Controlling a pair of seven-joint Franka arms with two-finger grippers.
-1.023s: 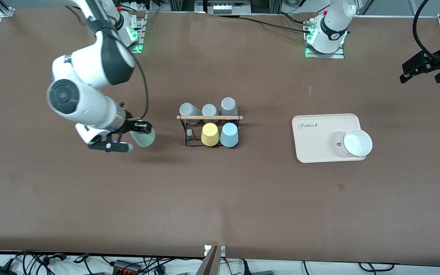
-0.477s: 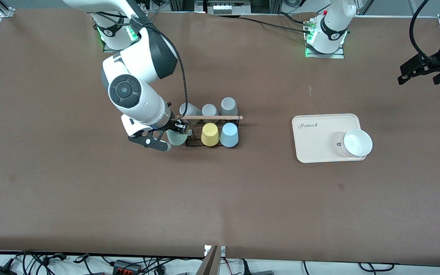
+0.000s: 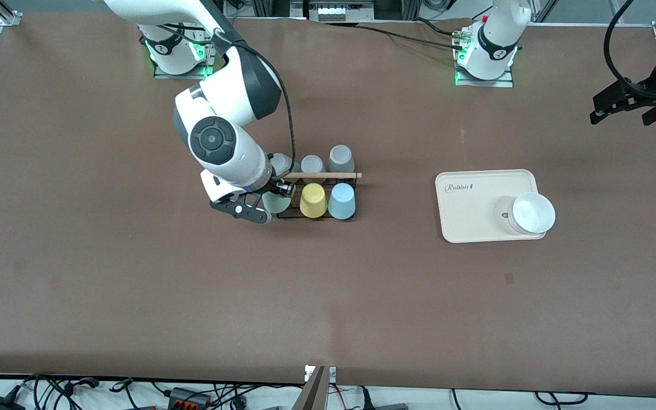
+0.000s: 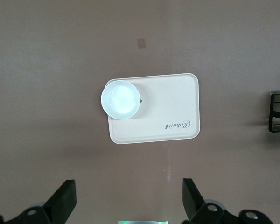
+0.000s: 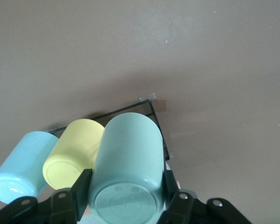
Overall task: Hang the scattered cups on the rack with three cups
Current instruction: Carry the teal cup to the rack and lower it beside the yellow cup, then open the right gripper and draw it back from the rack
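Mint green cup (image 3: pixel 275 201): clamped bottom-up between the right gripper's (image 3: pixel 268 200) fingers, over the rack's end toward the right arm, just beside the yellow cup (image 3: pixel 312 200)
Light blue cup (image 3: pixel 341 201): upside down on the rack (image 3: pixel 316 192), touching the yellow cup
Grey cups (image 3: pixel 340 158): on the rack's row farther from the front camera
Left gripper (image 4: pixel 129 201): jaws wide apart, holding nothing, waiting high over the table's end near the cream tray (image 3: pixel 470 208) with its white cup (image 3: pixel 532 213)
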